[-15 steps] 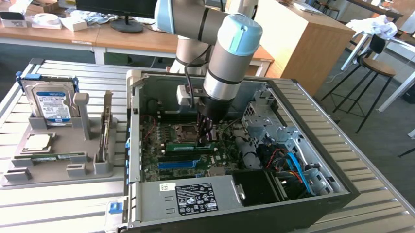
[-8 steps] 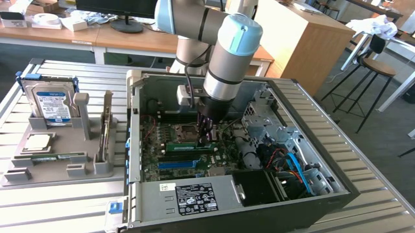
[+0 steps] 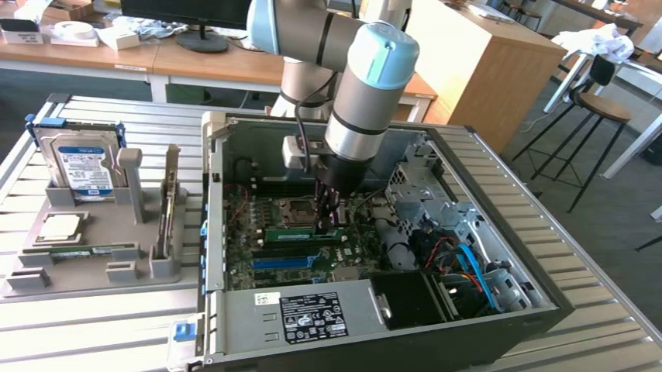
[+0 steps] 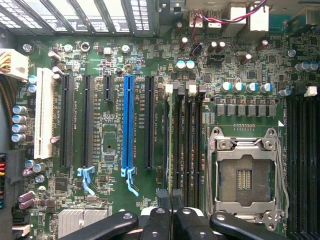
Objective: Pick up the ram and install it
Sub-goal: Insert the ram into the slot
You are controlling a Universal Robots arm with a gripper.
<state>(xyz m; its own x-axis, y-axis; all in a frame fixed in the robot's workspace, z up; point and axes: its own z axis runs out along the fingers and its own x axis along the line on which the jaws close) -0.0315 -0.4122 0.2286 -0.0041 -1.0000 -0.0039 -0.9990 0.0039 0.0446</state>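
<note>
1 light, stiff, fragile ram stands edge-up on the motherboard; the end effector pinches its thin top edge.

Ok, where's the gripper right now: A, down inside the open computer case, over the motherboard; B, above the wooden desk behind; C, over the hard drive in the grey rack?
A: the gripper reaches down into the open computer case, just over the motherboard, its tip at the ram.
</note>
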